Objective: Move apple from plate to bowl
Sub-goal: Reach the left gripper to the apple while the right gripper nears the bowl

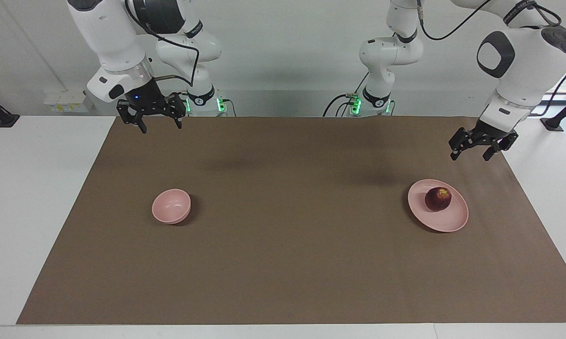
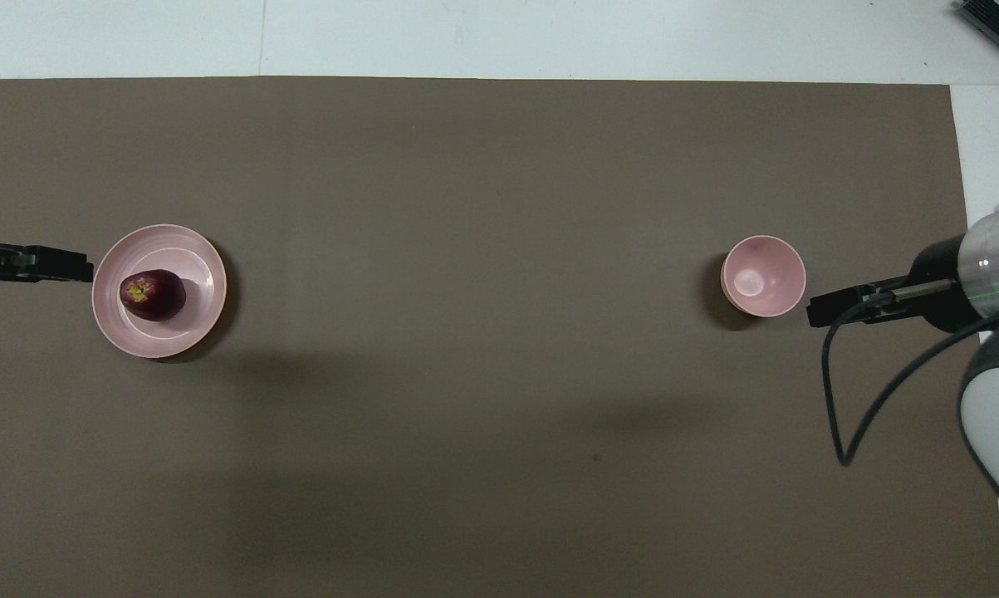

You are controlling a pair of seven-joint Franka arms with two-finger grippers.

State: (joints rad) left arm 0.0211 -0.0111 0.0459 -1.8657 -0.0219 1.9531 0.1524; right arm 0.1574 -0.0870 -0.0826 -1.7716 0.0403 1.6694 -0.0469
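Observation:
The dark red apple (image 1: 437,198) (image 2: 152,294) lies on the wide pink plate (image 1: 453,220) (image 2: 193,249) toward the left arm's end of the table. The small deep pink bowl (image 1: 171,205) (image 2: 763,275) stands empty toward the right arm's end. My left gripper (image 1: 471,155) (image 2: 84,270) is open and empty, raised over the mat just off the plate's rim. My right gripper (image 1: 160,125) (image 2: 816,311) is open and empty, raised over the mat beside the bowl.
A brown mat (image 1: 283,245) covers most of the white table (image 1: 33,197). A black cable (image 2: 848,399) hangs from the right arm near the bowl's end of the mat.

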